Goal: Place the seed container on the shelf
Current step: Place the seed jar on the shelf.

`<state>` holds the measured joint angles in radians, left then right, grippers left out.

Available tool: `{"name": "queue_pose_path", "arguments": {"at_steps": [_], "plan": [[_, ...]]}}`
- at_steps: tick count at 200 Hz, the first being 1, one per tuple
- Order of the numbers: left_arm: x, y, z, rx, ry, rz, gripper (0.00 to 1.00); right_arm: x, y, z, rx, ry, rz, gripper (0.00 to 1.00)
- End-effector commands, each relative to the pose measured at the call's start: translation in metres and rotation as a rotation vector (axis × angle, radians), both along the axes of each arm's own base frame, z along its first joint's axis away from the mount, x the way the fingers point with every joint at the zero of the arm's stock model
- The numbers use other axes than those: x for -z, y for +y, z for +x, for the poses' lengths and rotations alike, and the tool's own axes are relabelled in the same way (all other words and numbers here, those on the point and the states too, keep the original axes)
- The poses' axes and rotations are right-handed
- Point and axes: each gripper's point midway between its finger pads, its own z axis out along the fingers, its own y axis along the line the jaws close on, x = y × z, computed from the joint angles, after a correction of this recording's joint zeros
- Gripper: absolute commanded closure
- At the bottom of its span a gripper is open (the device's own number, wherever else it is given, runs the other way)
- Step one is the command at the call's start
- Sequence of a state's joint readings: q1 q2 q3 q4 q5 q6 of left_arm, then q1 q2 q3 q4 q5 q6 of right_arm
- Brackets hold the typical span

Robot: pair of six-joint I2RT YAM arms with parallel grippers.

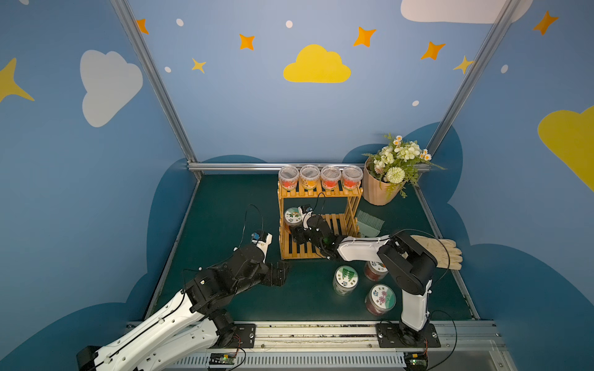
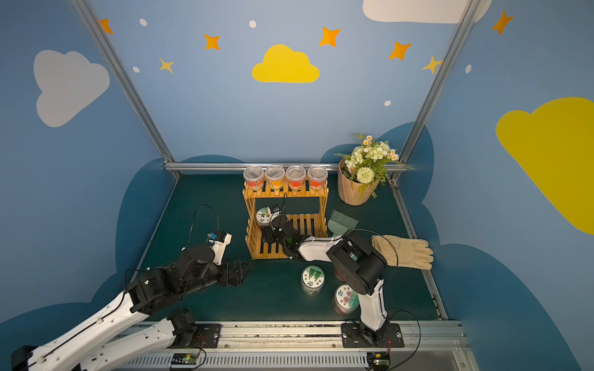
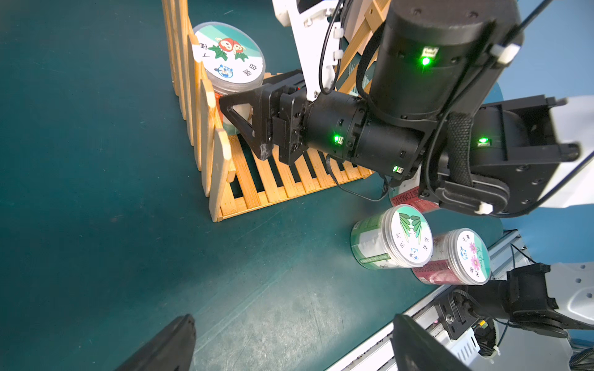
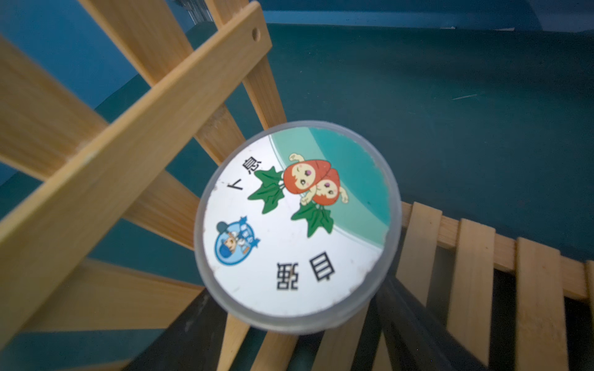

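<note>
The light orange-tan wooden slatted shelf (image 3: 220, 167) is showing smooth, sanded wood with a faint grain. The round clear plastic seed container (image 4: 297, 225) is wearing a glossy printed paper label under its frosted lid, which is catching the light. The dark green table mat (image 3: 96, 192) is looking matt and slightly scuffed. The beige cloth glove (image 1: 450, 253) is looking soft and matt, while the silver metal frame rail (image 1: 241, 166) is gleaming with a brushed sheen.
</note>
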<state>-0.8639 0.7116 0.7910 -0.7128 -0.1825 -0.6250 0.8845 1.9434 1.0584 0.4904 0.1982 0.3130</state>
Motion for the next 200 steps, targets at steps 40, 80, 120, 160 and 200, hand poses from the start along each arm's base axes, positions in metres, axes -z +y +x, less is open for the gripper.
{"name": "queue_pose_path", "arguments": {"at_steps": [40,80,120,160,200], "plan": [[-0.011,0.004,0.001,-0.013,-0.021,-0.008,0.0,-0.005,-0.005,0.004,0.022,0.003,-0.023,0.24],[-0.011,0.003,0.001,-0.01,-0.017,-0.006,0.0,-0.005,-0.008,0.007,0.043,0.006,-0.038,0.24],[-0.012,0.003,0.002,-0.011,-0.018,-0.006,0.0,-0.005,-0.009,0.008,0.052,0.017,-0.027,0.24],[-0.014,-0.001,0.003,-0.003,-0.014,-0.003,0.0,-0.008,-0.013,0.014,0.08,0.019,-0.02,0.25],[-0.01,-0.002,0.004,0.0,-0.002,0.002,0.0,-0.009,-0.019,0.015,0.101,0.012,-0.04,0.25]]}}
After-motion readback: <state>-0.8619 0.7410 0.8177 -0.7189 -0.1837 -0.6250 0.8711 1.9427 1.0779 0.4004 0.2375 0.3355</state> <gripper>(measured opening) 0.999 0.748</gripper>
